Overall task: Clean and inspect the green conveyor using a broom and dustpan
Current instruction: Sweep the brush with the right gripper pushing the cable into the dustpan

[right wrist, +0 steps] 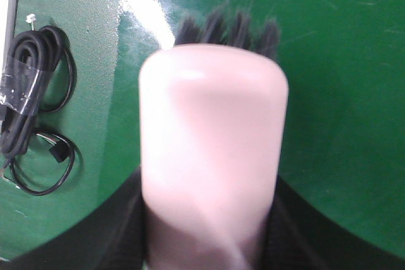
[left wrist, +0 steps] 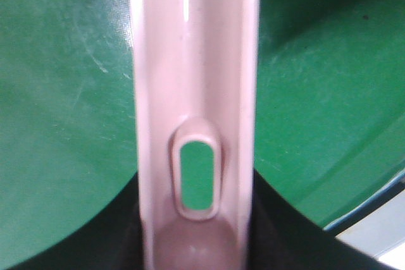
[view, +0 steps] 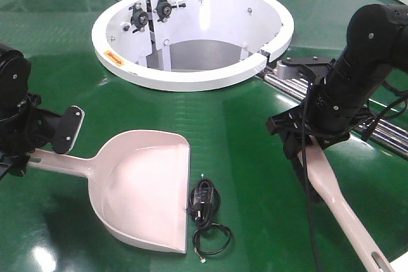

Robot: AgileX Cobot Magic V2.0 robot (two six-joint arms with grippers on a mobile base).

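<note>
Looking from the front view alone: both arms at once, one white ring guard [view: 191, 81] at 12 o'clock, shiny metal rollers [view: 290, 90] running out from it toward 11 and 3 o'clock, all on the green conveyor table [view: 255, 157].

Holding one dustpan [view: 143, 189] by its straight handle at 9 o'clock with the left gripper [view: 54, 148], jaws clenched on that handle. Scoop flat on the belt at 7 o'clock, front edge facing 3 o'clock.

Holding one broom [view: 338, 202] at 4 o'clock with the right gripper [view: 312, 141], jaws clenched on the pink body. Tapering handle slanting away toward 5 o'clock.

Showing in the left wrist view: the dustpan handle's slot hole [left wrist: 172, 169], green visible through it, dark jaws on either side at 6 o'clock.

Showing in the right wrist view: dark bristles [right wrist: 228, 26] beyond the pink back at 12 o'clock; contact with the belt impossible to tell.

Counting one coiled black cable bundle [view: 205, 205], just beside the dustpan's front edge.

Inside the scoop, just glossy pink floor. Inside the ring, two black knobbed fittings [view: 162, 8] on the wall at 11 o'clock.
</note>
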